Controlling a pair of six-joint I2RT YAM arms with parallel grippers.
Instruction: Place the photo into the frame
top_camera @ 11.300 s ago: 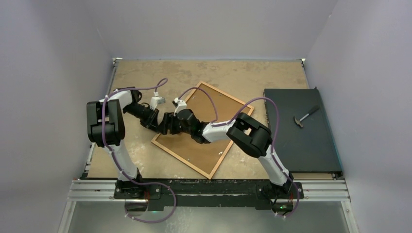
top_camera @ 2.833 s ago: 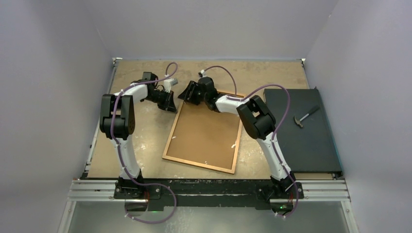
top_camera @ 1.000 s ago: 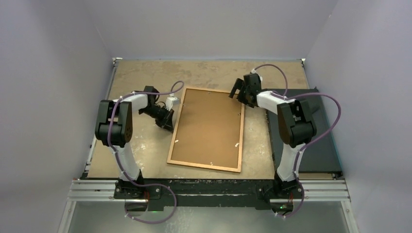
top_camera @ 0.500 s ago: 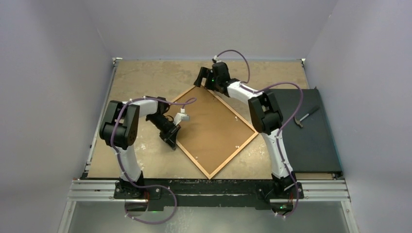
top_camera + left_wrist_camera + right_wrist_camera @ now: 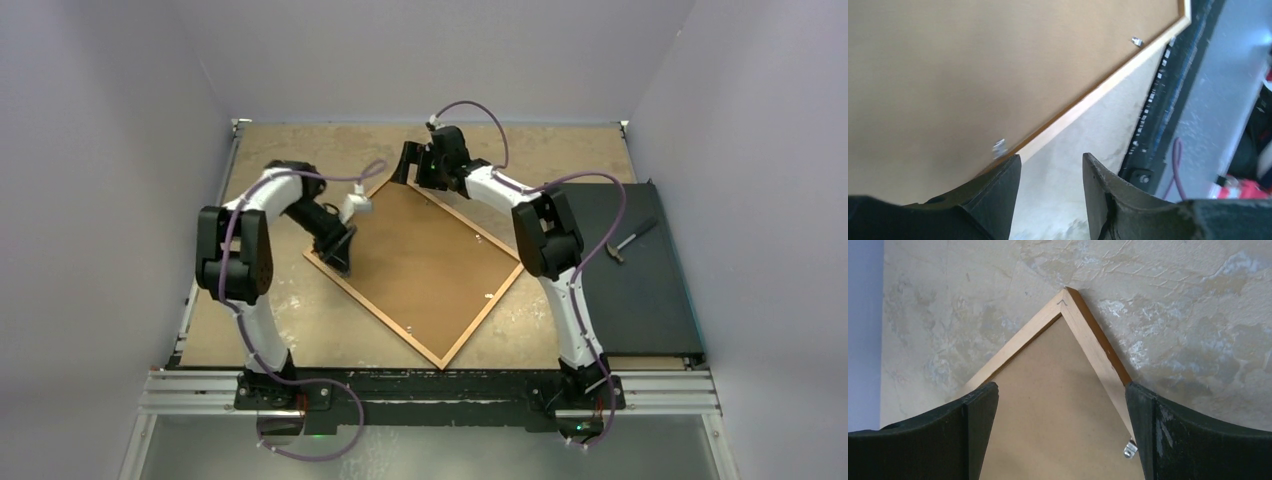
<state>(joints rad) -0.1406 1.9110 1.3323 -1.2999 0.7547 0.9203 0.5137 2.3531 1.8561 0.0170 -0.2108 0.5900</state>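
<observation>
The frame (image 5: 373, 312) lies back-up on the table, turned like a diamond, with a brown backing board (image 5: 430, 270) filling it. The photo is hidden. My left gripper (image 5: 340, 260) sits at the frame's left corner. In the left wrist view it (image 5: 1052, 161) is open, with bare table between its fingers and one finger (image 5: 998, 185) over the frame's rail (image 5: 1098, 95). My right gripper (image 5: 412, 168) hovers at the far corner. In the right wrist view it (image 5: 1062, 390) stands wide open, straddling the frame's corner (image 5: 1065, 295) without touching it.
A black slab (image 5: 620, 290) lies at the right with a hammer (image 5: 628, 240) on it. Small metal clips (image 5: 1129, 450) (image 5: 1136, 42) stick up from the frame's back. Purple walls close in three sides. A metal rail (image 5: 430, 385) runs along the near edge.
The left gripper has gone from shut to open and moved back toward the frame's left corner. The frame has turned and slid left a little. The right gripper moved to the far corner and opened wider.
</observation>
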